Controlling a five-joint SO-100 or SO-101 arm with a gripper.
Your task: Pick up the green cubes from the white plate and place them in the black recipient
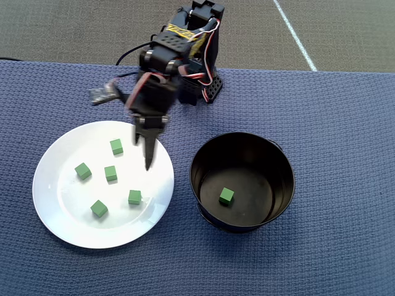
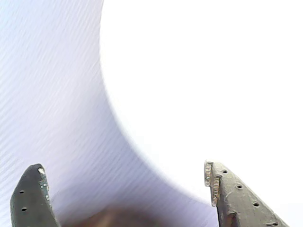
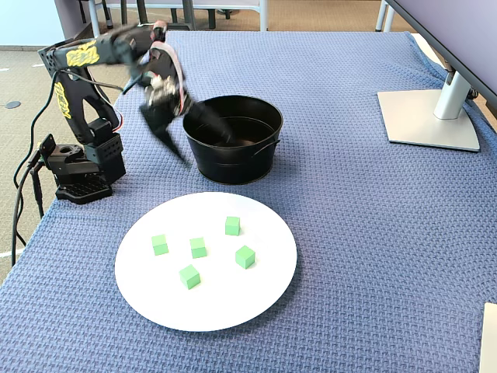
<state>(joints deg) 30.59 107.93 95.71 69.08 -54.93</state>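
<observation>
Green cubes [image 1: 111, 173], five on the white plate [image 1: 62, 209] and one in the black recipient [image 1: 281, 160], awaited the empty, spread pincer [image 2: 124, 182], which should have descended squarely astride the nearest cube.

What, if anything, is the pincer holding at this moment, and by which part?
Nothing: in the wrist view the pincer is open, with only blurred plate and cloth between its fingers. It hangs above the white plate's rim.

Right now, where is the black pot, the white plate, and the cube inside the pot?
black pot [image 1: 281, 161], overhead view, on its right rim.
white plate [image 3: 225, 311], fixed view, on its bare near part.
cube inside the pot [image 1: 226, 196], overhead view, on its top face.
</observation>
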